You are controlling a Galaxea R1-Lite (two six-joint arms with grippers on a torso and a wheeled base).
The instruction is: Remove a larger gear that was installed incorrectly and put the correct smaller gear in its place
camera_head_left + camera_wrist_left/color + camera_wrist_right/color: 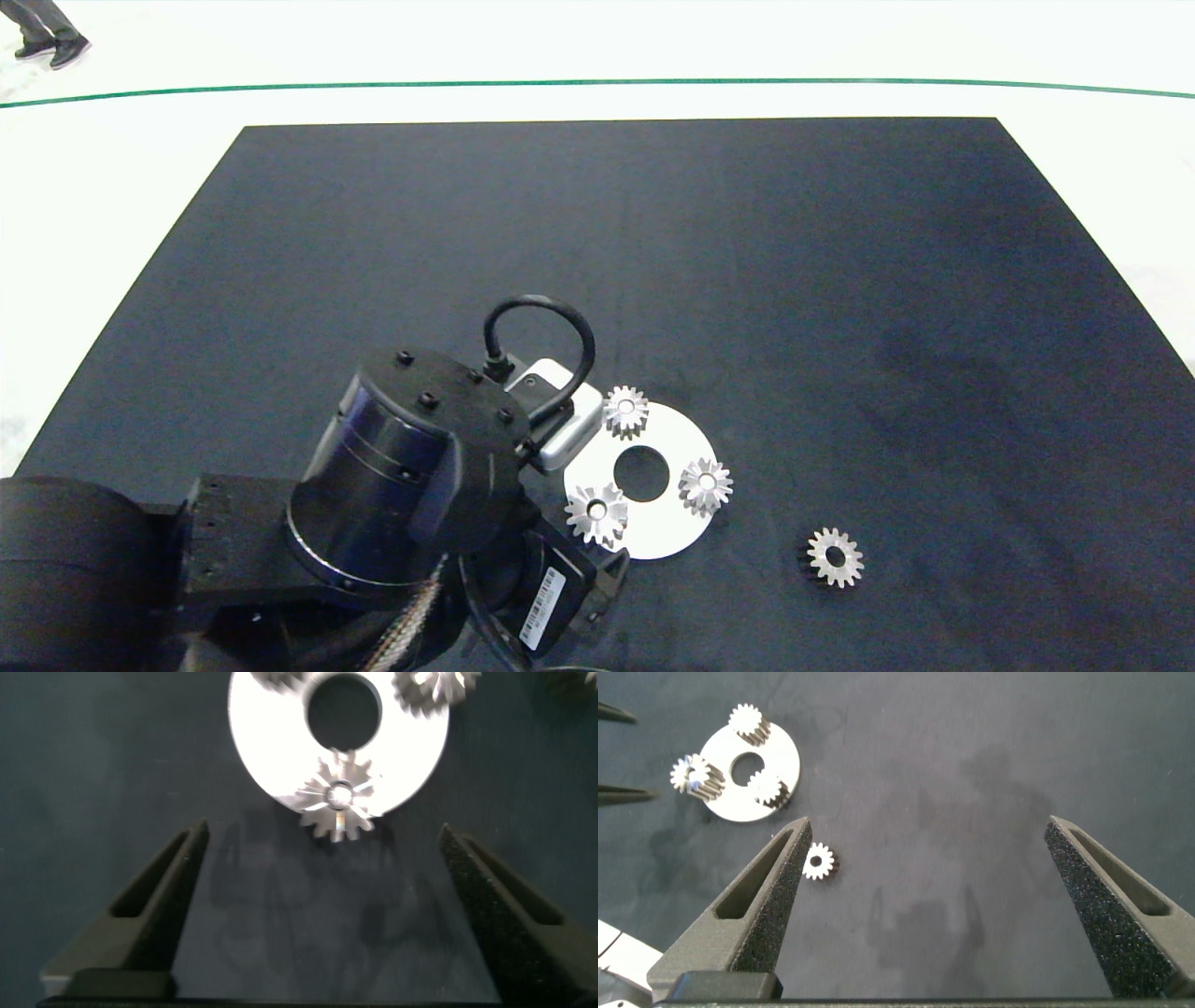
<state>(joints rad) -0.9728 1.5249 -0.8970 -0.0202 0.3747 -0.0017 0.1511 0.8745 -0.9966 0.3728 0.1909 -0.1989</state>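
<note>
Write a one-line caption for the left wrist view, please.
Open left gripper facing the larger gear on the round plate.

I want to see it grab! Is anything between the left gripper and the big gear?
No. In the left wrist view, only bare dark mat lies between the open left gripper and the big gear on the round plate.

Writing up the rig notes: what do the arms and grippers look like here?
The left arm is black, built of round drum-shaped joints with small bolt heads. A black cable loops into a white wrist camera box, a braided cable runs beneath, and a white barcode label sits low on it. The left gripper and right gripper each have two dark wedge-shaped fingers with grainy pads.
</note>
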